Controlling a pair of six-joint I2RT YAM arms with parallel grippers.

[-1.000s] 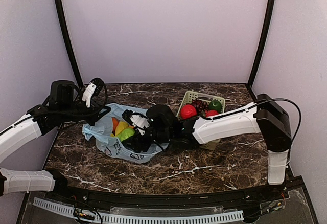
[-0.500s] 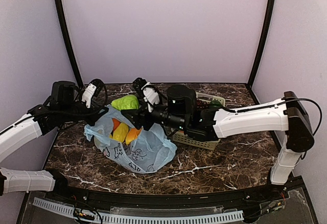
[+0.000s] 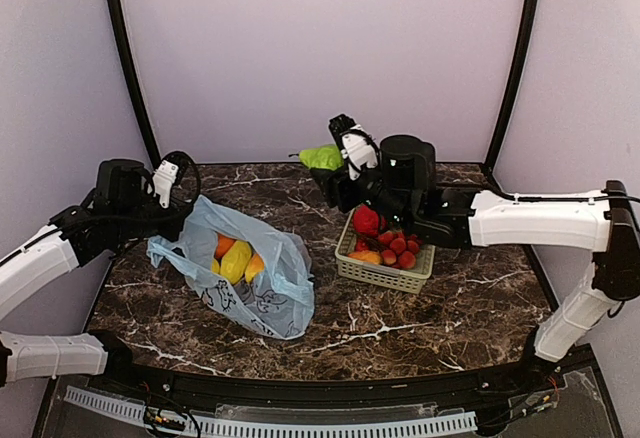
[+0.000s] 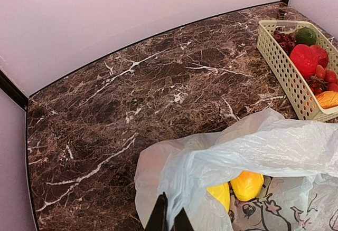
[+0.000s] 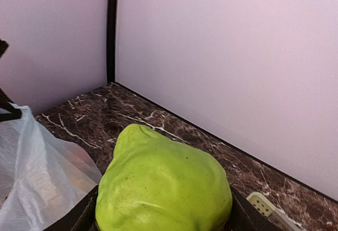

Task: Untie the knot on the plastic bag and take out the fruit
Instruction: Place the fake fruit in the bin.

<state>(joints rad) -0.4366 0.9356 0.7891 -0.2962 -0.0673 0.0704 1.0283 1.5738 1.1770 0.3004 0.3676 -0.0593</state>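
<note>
The light green toy fruit (image 5: 163,181), lumpy and matt, sits between the widely spread jaws of the right gripper (image 3: 326,160), which clasp it from both sides. It hangs clear of the brown marble-patterned table (image 3: 420,323), up near the back wall.

Below that gripper and to its right stands the pale green lattice plastic basket (image 3: 378,275). It holds small red strawberries (image 3: 398,247), a large plain red fruit (image 3: 366,220) and an orange piece (image 3: 368,256).

Well to the gripper's left and lower lies the thin, translucent light blue plastic bag (image 3: 268,293) with its cartoon print, mouth gaping. No tied knot shows, so I judge the untying done.

The left gripper (image 4: 170,219) is fully closed and appears to pinch the bag's film at the rim, keeping that side raised. Just beyond its tips, inside the bag, lie yellow lemon-like fruits (image 4: 237,186) and an orange-yellow one (image 3: 224,245).

So far the bag is open and one fruit is out and in the air, but not yet set down. At least three pieces are left inside. The basket looks the likely drop place, though that is only a guess.
</note>
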